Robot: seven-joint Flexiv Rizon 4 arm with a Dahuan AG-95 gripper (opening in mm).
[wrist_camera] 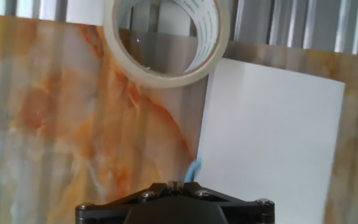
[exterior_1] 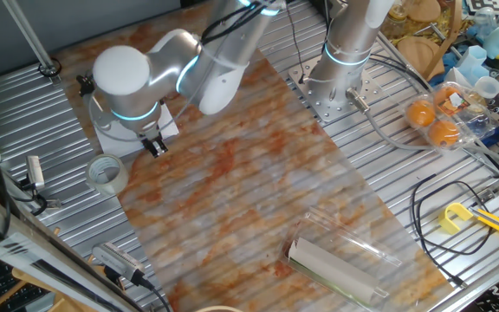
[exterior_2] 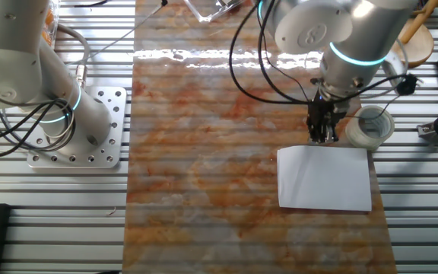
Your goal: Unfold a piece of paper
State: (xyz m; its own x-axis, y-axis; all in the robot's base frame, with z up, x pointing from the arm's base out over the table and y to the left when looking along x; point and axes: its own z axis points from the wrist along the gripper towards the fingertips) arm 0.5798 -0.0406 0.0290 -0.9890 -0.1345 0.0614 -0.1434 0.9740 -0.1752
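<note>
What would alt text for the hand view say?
A white sheet of paper lies flat on the marbled mat, just ahead of the gripper. A tape roll sits beyond its corner.

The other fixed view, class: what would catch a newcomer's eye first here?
The white piece of paper lies flat on the orange marbled mat, bright against it. Just above its top edge the gripper points down, fingers close together. Beside the gripper sits a translucent tape roll, at the mat's right edge.

Marbled orange table mat (exterior_2: 204, 152), white piece of paper (exterior_2: 324, 178), tape roll (exterior_2: 369, 126), rolled sheet (exterior_1: 334, 269)
</note>
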